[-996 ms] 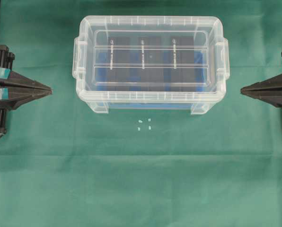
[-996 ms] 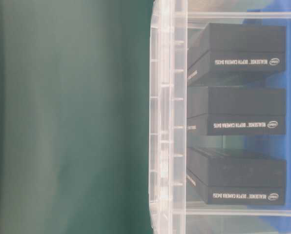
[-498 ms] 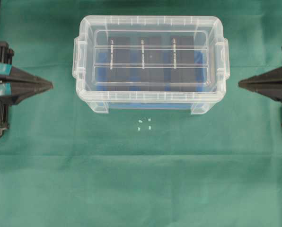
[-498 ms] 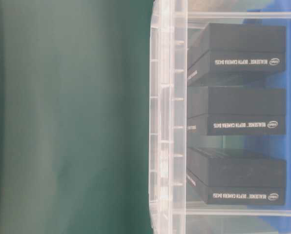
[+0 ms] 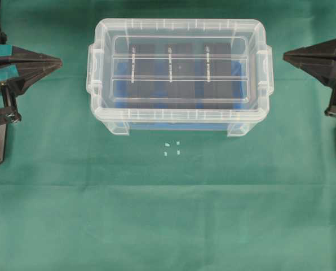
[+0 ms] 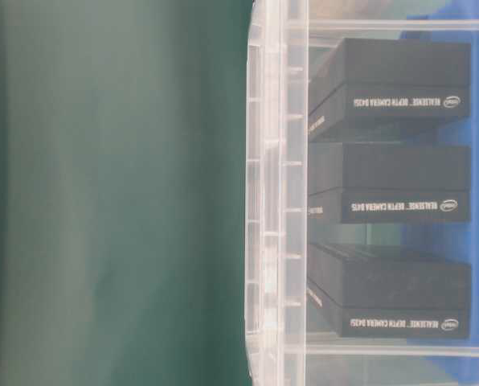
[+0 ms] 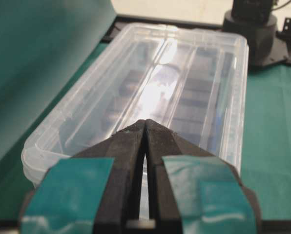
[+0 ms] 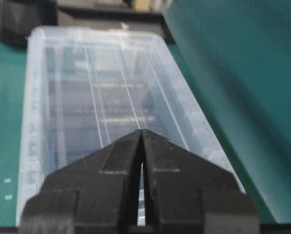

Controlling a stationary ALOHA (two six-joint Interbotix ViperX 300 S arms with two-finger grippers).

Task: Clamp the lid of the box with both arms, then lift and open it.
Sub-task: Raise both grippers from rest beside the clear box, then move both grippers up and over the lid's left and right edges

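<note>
Box sits at 12 o'clock on the green cloth, lid on top, seated flat. Black slim boxes show thru the clear wall, over blue base. Left gripper at 9 o'clock of the box, tips together, clear of lid end. Right gripper at 3 o'clock, tips together, also apart from lid. White bits on cloth at 6 o'clock of box.
</note>
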